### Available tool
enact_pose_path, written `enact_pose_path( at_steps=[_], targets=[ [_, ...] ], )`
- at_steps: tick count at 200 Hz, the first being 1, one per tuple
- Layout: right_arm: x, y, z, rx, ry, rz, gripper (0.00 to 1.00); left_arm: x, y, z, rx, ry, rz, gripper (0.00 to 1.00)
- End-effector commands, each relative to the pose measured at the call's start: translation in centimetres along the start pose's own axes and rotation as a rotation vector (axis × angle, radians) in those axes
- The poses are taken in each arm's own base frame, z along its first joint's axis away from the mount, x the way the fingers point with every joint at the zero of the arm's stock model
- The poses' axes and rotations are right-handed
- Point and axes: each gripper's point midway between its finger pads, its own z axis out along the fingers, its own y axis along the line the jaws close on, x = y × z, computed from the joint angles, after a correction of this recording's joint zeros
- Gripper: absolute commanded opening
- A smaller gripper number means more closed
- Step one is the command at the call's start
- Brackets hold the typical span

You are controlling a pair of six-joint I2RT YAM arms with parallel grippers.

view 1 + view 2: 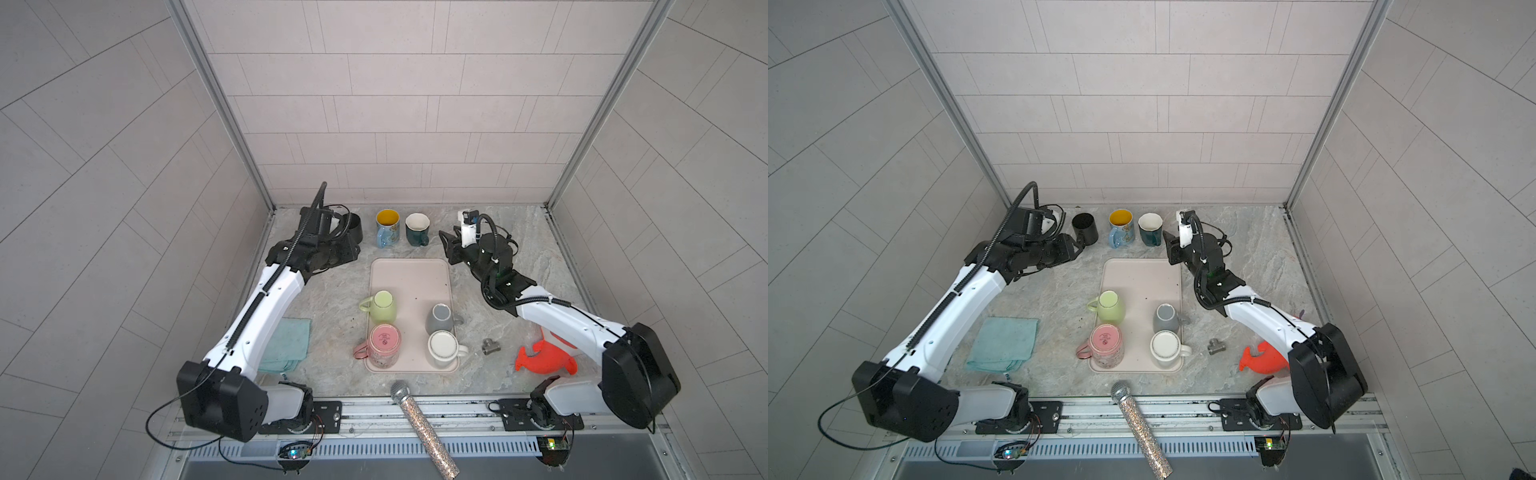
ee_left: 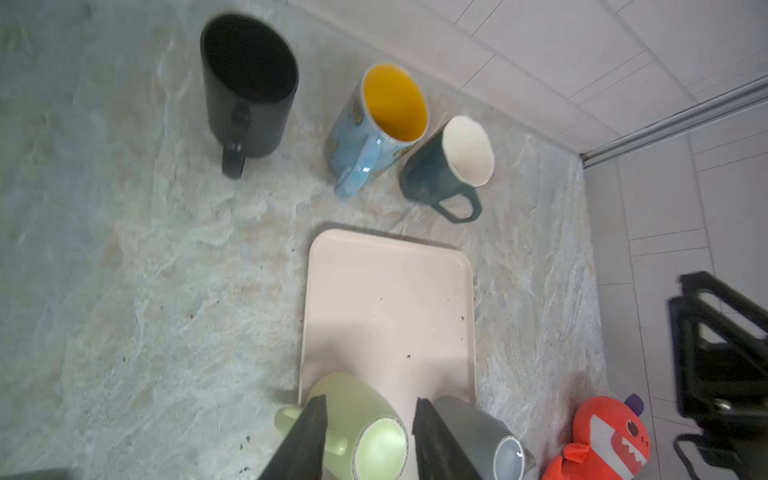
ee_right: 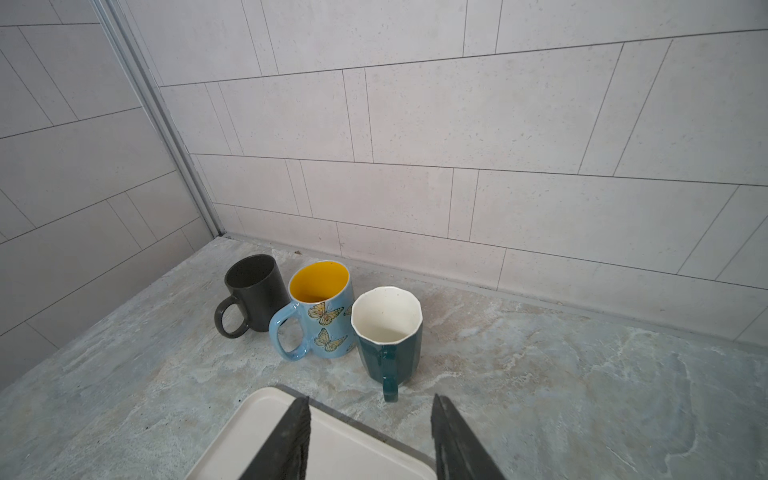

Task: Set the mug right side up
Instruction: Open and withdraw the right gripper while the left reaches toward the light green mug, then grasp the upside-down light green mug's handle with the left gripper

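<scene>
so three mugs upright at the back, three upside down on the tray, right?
No: four sit upside down on the tray: green mug, pink mug, grey mug, white mug, clear in both top views. Three upright at the back stands: black mug, blue mug, teal mug.

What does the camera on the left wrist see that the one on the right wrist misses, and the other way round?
Left wrist only: a green mug and a grey mug, both upside down on the tray, and an orange plush toy. Right wrist only: the butterflies on the blue mug, plainly. Both: the black mug, blue mug and teal mug standing upright beyond the tray.
</scene>
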Motion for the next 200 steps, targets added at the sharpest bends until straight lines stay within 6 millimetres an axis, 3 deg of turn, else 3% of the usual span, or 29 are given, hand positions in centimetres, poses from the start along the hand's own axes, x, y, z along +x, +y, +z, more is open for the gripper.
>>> enact_pose_path(
  at_steps=[1,38,98,130,200],
  targets=[
    [3.0,-1.1,-1.7,0.050,0.138,-0.034,0.48,3.3,1.2,0.9,-0.025,0.141,-0.195,0.40],
    [3.1,-1.6,-3.4,0.066,0.145,-0.026,0.49,5.9,3.5,2.3,-0.134,0.267,-0.358,0.39],
    [3.7,-2.0,-4.1,0.083,0.168,-0.020,0.49,10.0,6.2,6.0,-0.269,0.441,-0.677,0.40],
    [3.8,-2.2,-4.2,0.094,0.172,-0.023,0.49,10.2,5.7,7.3,-0.244,0.457,-0.782,0.46],
    [4.6,-2.2,-3.4,0.099,0.193,-0.021,0.50,11.5,5.5,8.0,-0.238,0.529,-0.864,0.47]
  ],
)
